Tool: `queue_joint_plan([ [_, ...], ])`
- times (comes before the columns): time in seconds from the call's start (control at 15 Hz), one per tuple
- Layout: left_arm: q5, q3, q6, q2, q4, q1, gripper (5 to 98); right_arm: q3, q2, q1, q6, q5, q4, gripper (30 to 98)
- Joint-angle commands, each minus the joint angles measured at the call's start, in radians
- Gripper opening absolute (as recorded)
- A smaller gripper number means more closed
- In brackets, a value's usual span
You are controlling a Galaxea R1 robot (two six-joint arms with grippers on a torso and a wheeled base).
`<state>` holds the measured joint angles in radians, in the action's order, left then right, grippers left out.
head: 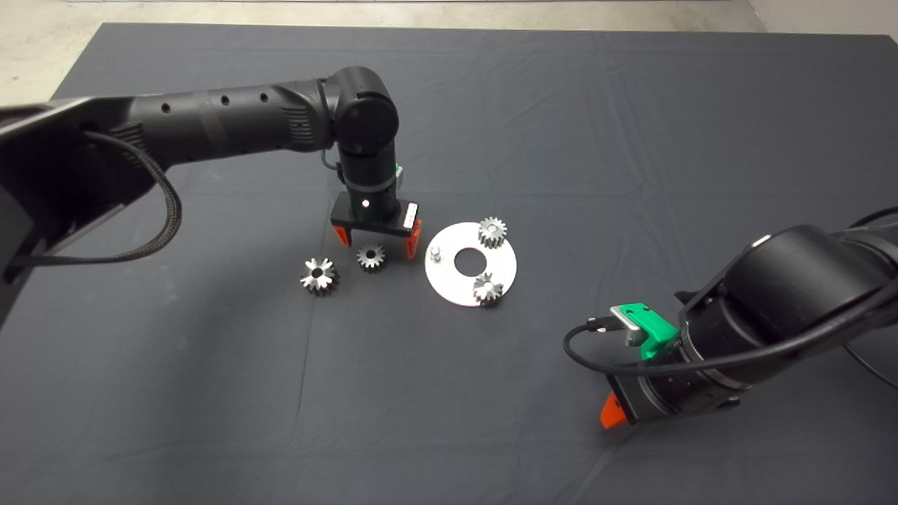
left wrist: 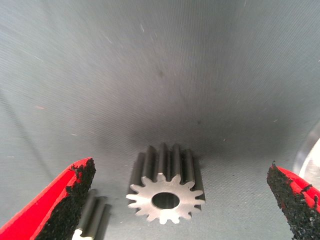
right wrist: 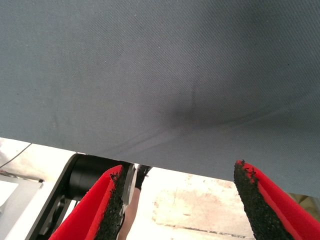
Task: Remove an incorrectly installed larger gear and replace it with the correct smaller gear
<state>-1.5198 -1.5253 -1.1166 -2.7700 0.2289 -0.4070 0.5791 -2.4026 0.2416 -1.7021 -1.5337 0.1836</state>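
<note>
Left hand [head: 377, 243] is spread wide w/ the smaller gear [head: 370, 257] lying between its fingers on the mat, larger gear [head: 320, 275] just beside it, so imo we drop straight down, center, then close before moving to the empty pin [head: 435, 252]; right hand [right wrist: 177, 200] parked, fingers apart.

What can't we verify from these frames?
- Head view: right gripper shows one red tip; the arm hides the rest.
- Left wrist view: larger gear is mostly behind a finger and cut by the edge.
- Head view: teeth of the plate gears are too small to compare.
</note>
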Motion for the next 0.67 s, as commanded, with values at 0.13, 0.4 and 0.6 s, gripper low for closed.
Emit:
queue_joint_plan([
  [0.13,-0.037,0.012,0.003,0.011,-0.002,-0.018,88.3,-0.006,0.004,0.021,0.002,-0.124,-0.006,58.4],
  [0.4,-0.037,0.012,0.004,0.016,-0.002,-0.018,88.3,-0.006,0.003,0.021,0.002,-0.124,-0.006,58.4],
  [0.6,-0.049,0.014,0.004,0.019,-0.013,-0.018,88.3,-0.006,0.004,0.022,0.003,-0.124,-0.006,58.4],
])
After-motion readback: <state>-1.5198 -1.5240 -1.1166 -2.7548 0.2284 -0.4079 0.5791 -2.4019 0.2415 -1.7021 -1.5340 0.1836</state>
